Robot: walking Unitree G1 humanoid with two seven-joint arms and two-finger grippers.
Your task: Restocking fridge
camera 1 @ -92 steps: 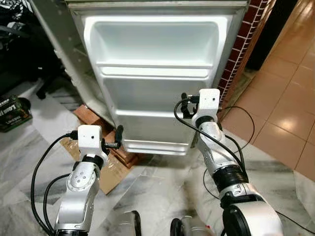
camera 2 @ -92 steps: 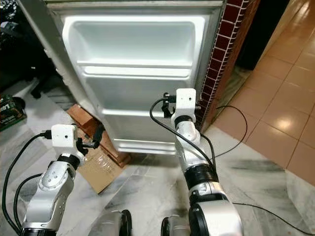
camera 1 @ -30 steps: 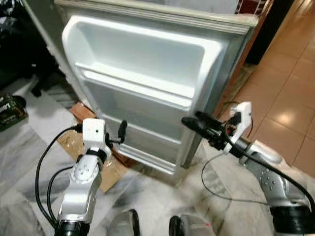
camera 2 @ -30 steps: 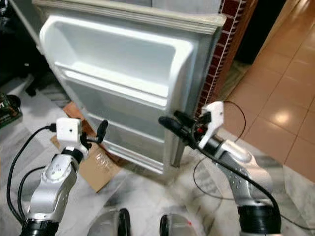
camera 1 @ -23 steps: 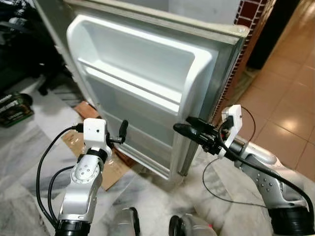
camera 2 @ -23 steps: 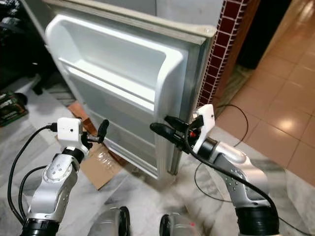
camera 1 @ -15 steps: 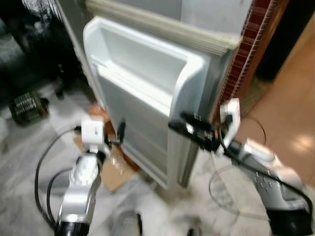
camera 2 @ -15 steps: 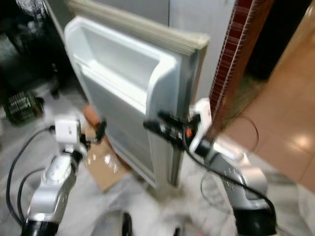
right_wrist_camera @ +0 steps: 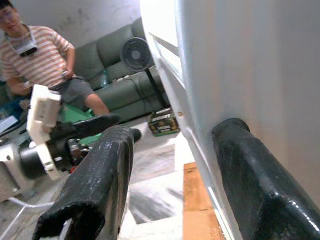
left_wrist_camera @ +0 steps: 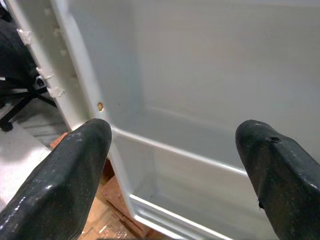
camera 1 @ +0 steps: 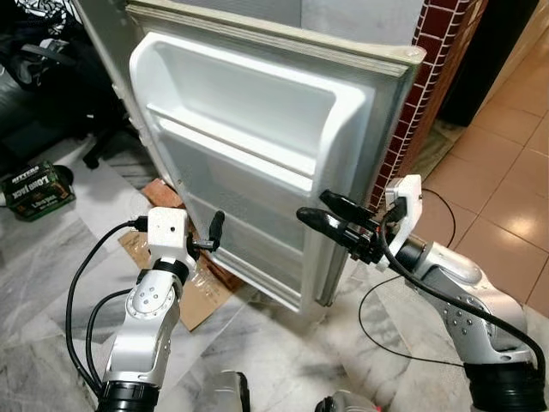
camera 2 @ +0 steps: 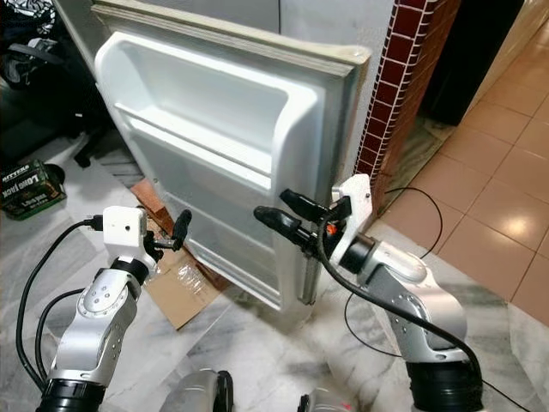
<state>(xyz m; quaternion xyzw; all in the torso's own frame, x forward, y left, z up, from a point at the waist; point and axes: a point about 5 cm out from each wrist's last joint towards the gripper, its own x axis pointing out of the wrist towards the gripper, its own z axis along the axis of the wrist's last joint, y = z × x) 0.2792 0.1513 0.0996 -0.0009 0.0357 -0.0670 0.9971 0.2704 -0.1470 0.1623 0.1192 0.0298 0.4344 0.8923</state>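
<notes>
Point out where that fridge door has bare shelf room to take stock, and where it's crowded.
The fridge door has bare room in its top bin, and under the rail in the lower pocket. It is crowded nowhere; at the free edge the right gripper reaches, open. The left gripper sits open near the bottom corner.

Both head eyes look down at the fridge door (camera 1: 257, 154); each wrist camera views it close along its fingers.
</notes>
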